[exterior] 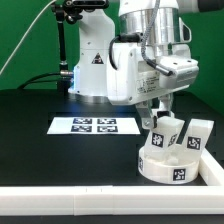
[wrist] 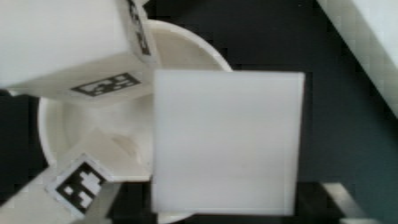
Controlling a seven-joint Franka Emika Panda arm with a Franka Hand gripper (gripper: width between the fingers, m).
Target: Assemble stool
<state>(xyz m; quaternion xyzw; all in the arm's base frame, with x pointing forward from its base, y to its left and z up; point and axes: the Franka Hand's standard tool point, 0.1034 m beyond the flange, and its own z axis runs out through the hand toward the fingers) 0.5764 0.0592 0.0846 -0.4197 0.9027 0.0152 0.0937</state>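
Note:
The stool's round white seat (exterior: 165,165) lies on the black table at the exterior view's right, with tags on its rim. Tagged white block legs (exterior: 198,133) stand up from it. My gripper (exterior: 160,113) hangs straight over one leg (exterior: 164,133). In the wrist view that plain white leg (wrist: 222,140) fills the middle, standing over the seat's hollow (wrist: 98,125). My gripper (wrist: 222,203) straddles it, with the fingers against the leg's sides, so it reads as closed on it. Another tagged leg (wrist: 71,50) stands beside it, and a further tag (wrist: 75,185) shows nearby.
The marker board (exterior: 93,126) lies flat on the table to the exterior view's left of the seat. A long white border rail (exterior: 90,200) runs along the front edge. The arm's white base (exterior: 92,62) stands behind.

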